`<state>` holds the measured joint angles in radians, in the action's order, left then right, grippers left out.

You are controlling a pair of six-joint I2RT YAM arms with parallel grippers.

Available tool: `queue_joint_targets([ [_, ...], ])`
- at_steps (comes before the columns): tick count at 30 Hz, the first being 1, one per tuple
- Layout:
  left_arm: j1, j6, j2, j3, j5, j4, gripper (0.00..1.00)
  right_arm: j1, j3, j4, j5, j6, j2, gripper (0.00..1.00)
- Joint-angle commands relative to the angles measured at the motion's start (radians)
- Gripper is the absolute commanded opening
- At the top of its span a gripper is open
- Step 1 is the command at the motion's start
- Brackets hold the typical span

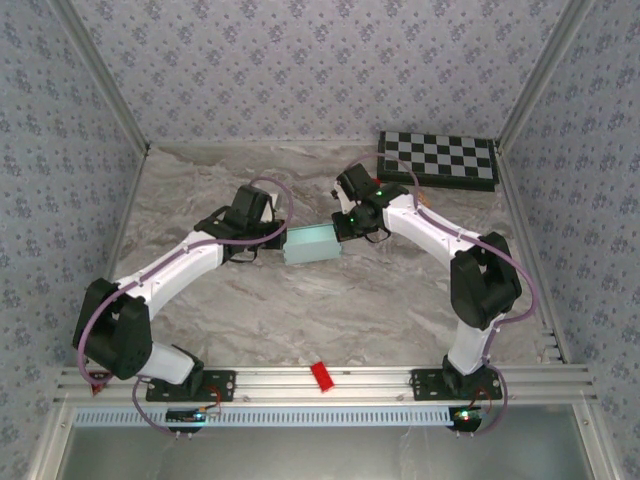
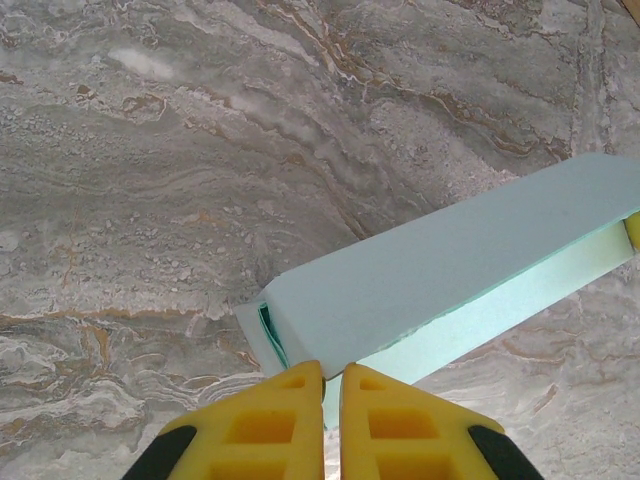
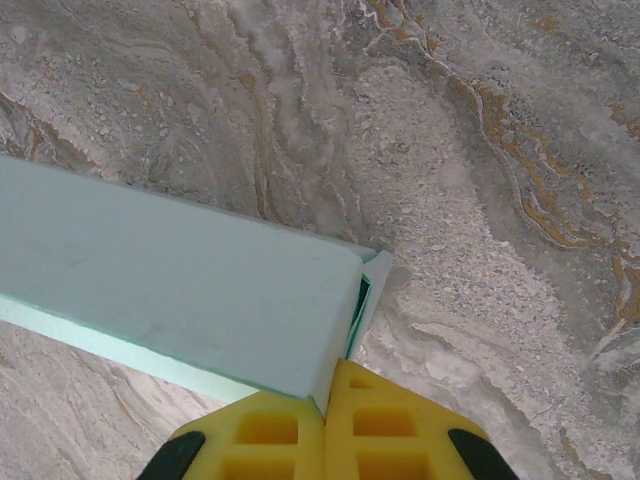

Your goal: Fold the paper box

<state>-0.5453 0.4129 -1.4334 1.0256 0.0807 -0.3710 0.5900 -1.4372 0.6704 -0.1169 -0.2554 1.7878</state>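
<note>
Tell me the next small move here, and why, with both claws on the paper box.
Probably open the right claw and nudge the end flap shut, left claw holding. The paper box is pinched at both ends, already a tube, but that end gapes.

The paper box (image 1: 311, 243) is coloured a pale light blue, and the surface (image 1: 300, 320) is marbled in grey and beige with brown veins. The checkerboard (image 1: 438, 159) is patterned in black and white squares.
</note>
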Motion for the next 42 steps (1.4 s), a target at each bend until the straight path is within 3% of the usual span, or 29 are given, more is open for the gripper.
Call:
queue_joint_targets([
  [1, -0.013, 0.01, -0.015, -0.027, 0.011, -0.063, 0.1, 0.01, 0.011, 0.084, -0.001, -0.018, 0.0, 0.06],
  [9, -0.012, 0.003, -0.019, 0.007, 0.032, -0.063, 0.11, 0.01, 0.019, 0.065, 0.017, -0.026, -0.029, 0.08],
  [21, -0.013, -0.008, -0.04, 0.051, 0.037, -0.073, 0.17, 0.008, 0.033, 0.055, 0.027, -0.028, -0.051, 0.19],
  [32, -0.012, -0.011, -0.04, 0.053, 0.03, -0.076, 0.17, 0.004, 0.066, 0.023, 0.034, -0.021, -0.107, 0.31],
  [42, -0.012, -0.013, -0.045, 0.051, 0.021, -0.081, 0.15, -0.008, 0.085, -0.011, 0.0, -0.018, -0.159, 0.35],
])
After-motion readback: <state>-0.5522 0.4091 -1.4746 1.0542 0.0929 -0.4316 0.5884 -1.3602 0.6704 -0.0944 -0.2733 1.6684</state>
